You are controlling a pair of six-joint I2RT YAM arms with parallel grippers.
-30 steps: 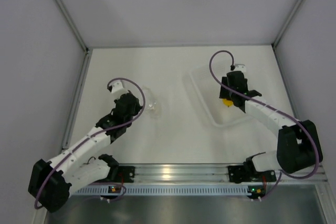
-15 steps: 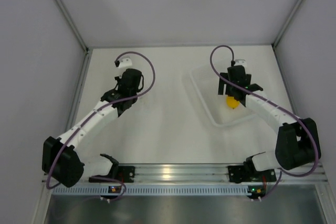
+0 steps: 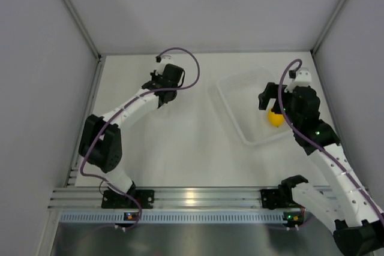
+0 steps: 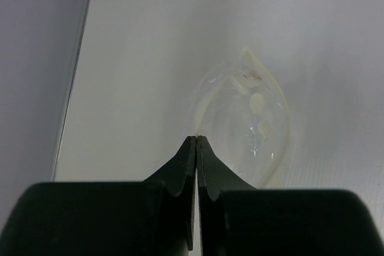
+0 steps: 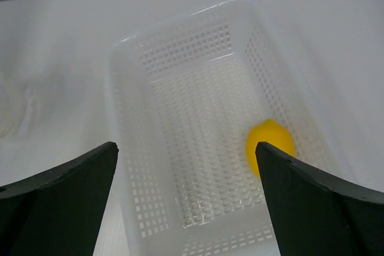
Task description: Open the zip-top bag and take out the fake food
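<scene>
The zip-top bag (image 4: 246, 121) is a small clear crinkly pouch, and it looks empty. My left gripper (image 4: 197, 138) is shut, with its tips pinching the bag's near edge. In the top view the left gripper (image 3: 163, 95) is at the far middle-left of the table. The fake food (image 3: 275, 118), a yellow lemon, lies loose in the clear perforated tray (image 3: 227, 112). My right gripper (image 3: 273, 107) is open wide and empty above the tray. In the right wrist view the lemon (image 5: 270, 146) sits just inside the right finger of the gripper (image 5: 186, 145).
The tray (image 5: 129, 106) stands at the right middle of the white table. Grey walls close in the left, far and right sides. The metal rail (image 3: 198, 199) with both arm bases runs along the near edge.
My left arm swung away and to the right, taking the bag with it. My right gripper let go of the lemon in the tray and pulled back, now open.
</scene>
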